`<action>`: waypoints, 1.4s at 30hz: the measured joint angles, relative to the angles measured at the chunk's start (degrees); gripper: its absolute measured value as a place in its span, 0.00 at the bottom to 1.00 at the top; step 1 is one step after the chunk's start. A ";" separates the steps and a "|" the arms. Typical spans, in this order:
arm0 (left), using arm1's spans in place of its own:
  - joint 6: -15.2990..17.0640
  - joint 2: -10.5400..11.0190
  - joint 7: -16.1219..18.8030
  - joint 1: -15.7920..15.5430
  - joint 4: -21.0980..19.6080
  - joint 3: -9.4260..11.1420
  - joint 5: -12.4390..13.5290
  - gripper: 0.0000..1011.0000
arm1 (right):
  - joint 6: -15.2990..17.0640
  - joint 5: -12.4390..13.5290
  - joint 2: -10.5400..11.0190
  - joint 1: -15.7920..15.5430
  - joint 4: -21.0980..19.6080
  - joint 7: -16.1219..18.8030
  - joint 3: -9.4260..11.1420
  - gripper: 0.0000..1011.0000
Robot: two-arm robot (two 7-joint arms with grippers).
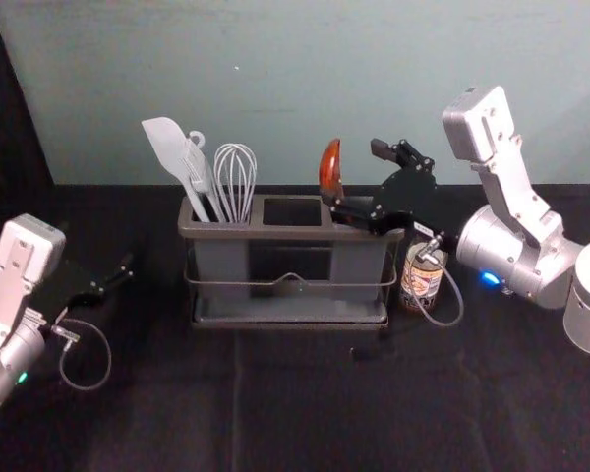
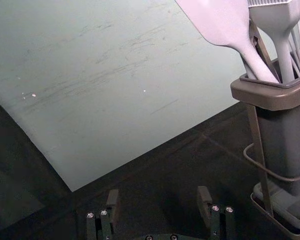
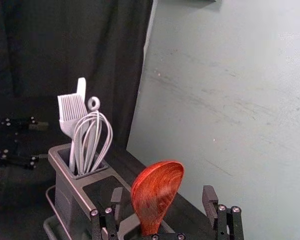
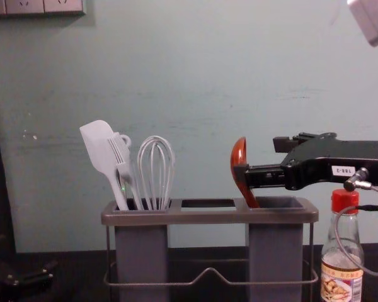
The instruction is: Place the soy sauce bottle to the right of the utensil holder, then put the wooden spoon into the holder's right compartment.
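Note:
The utensil holder [image 1: 289, 234] stands mid-table. The wooden spoon [image 4: 239, 165] rises bowl up from its right compartment, leaning slightly left; its lower part is hidden inside. Above that compartment, my right gripper [image 1: 362, 179] is open, one finger beside the spoon. In the right wrist view my right gripper [image 3: 163, 201] has its fingers wide apart, the spoon [image 3: 156, 192] rising between them. The soy sauce bottle [image 4: 341, 267] stands upright just right of the holder, its red cap below the right arm. My left gripper [image 1: 113, 278] is open, left of the holder; also my left gripper [image 2: 158, 200] in its wrist view.
A grey-white spatula [image 1: 169, 152], a brush [image 4: 121, 157] and a whisk [image 1: 235, 182] stand in the holder's left compartment. The black-covered table [image 1: 275, 403] extends in front of the holder, and a pale wall [image 1: 275, 79] rises behind it.

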 joint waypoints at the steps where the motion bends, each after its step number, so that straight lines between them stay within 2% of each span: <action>1: 0.00 0.00 0.00 0.00 0.00 0.00 0.00 1.00 | -0.01 -0.01 -0.01 -0.21 -0.24 -0.13 0.11 0.99; 9: 0.00 0.00 0.00 0.00 0.00 0.00 0.00 1.00 | -0.18 0.25 0.26 -3.96 -4.56 -2.23 2.05 0.99; 15: 0.00 0.00 0.00 0.00 0.00 0.00 0.00 1.00 | -1.06 -1.21 -0.36 -10.60 -10.05 -7.23 4.39 0.99; 19: 0.00 0.00 0.00 0.00 0.00 0.00 0.00 1.00 | -2.97 -2.41 -1.34 -15.34 -12.34 -10.45 5.82 0.99; 22: 0.00 0.00 0.00 0.00 0.00 0.00 0.00 1.00 | -6.32 -3.43 -2.27 -20.04 -13.66 -13.02 7.22 0.99; 23: 0.00 0.00 0.00 0.00 0.00 0.00 0.00 1.00 | -6.32 -3.43 -2.27 -20.04 -13.66 -13.02 7.22 0.99; 28: 0.00 0.00 0.00 0.00 0.00 0.00 0.00 1.00 | -13.06 -4.90 -3.98 -26.22 -13.17 -16.15 8.90 0.99; 32: 0.00 0.00 0.00 0.00 0.00 0.00 0.00 1.00 | -17.27 -6.06 -5.07 -29.12 -11.63 -17.67 9.62 0.99; 36: 0.00 0.00 0.00 0.00 0.00 0.00 0.00 1.00 | -20.99 -6.91 -6.55 -30.93 -9.29 -19.17 10.18 0.99; 42: 0.00 0.00 0.00 0.00 0.00 0.00 0.00 1.00 | -23.55 -7.63 -8.82 -32.51 -6.74 -20.15 10.54 0.99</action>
